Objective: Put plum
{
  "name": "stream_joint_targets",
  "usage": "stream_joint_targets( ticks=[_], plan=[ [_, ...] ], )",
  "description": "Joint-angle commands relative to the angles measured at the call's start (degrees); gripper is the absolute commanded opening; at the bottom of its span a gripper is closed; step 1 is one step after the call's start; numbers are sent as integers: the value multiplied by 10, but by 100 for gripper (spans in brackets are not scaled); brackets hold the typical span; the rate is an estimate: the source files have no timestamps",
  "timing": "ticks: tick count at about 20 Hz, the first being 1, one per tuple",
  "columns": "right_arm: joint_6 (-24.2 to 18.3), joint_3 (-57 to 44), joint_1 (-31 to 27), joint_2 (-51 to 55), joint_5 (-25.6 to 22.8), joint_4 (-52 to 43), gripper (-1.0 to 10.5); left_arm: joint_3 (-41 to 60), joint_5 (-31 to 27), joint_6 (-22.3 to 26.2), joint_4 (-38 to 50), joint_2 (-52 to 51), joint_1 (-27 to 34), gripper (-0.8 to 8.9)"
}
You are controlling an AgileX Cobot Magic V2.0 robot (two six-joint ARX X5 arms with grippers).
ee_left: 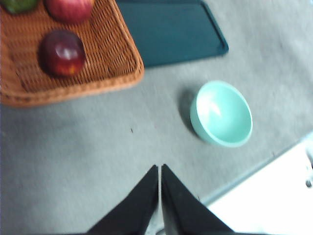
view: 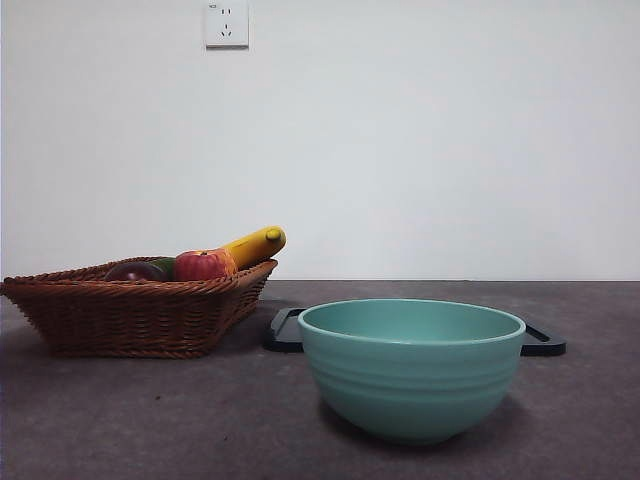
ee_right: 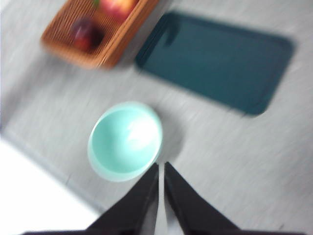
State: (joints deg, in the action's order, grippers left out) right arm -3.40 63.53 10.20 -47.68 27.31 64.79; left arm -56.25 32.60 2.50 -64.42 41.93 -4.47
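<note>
**Q:** Plain white wall with 1 power socket (view: 226,23) behind a grey table (view: 150,420). What stands on it in the front view?

**A:** 1 wicker basket (view: 130,315) is the landmark. Inside it, the plum (view: 135,271) shows as a dark maroon dome just above the rim, with a red apple (view: 203,265) beside it, a sliver of green fruit (view: 163,264) between them, and a yellow banana-like piece (view: 256,244) poking over the far edge. A mint bowl (view: 411,365) stands near the basket, in front of a dark tray (view: 545,343). No arm appears here.

**Q:** And the left wrist view?

**A:** The left gripper (ee_left: 160,169) hangs high over bare table, well apart from the basket, its 2 black jaws pressed together and holding nothing. The plum lies alone on the basket floor, the apple nearby.

**Q:** The right wrist view?

**A:** Blurred. The right gripper (ee_right: 161,166) hovers beside the bowl, farther from the basket, jaws clenched and empty.

**Q:** How should the plum handle?

**A:** Likely light, firm and slippery, since the skin is glossy. It may roll, so I would close the jaws across its widest middle from above.
</note>
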Motion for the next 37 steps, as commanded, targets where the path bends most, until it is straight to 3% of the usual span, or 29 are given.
stream_joint_targets(
  ticks=[1,6,7,11,13,25,29,37],
  plan=[
    [-23,11,24,-6,3,20,11,-14,2,14,-3,4,-5,9],
    [-32,11,43,-5,3,18,14,-14,2,13,-3,3,-5,36],
    [-32,11,43,-5,3,17,40,-14,2,13,-3,3,-5,78],
    [-31,11,43,-5,-2,12,376,-14,2,11,-3,3,-5,395],
    [-31,11,43,-5,-2,12,418,-14,2,11,-3,3,-5,480],
    [-30,11,43,-5,-2,12,418,-15,1,-4,4,10,-5,468],
    [-30,11,43,-5,-2,9,418,-16,-16,-22,46,49,-9,467],
    [-30,11,43,-6,-2,8,418,-118,-130,-36,127,230,-67,463]
  ],
)
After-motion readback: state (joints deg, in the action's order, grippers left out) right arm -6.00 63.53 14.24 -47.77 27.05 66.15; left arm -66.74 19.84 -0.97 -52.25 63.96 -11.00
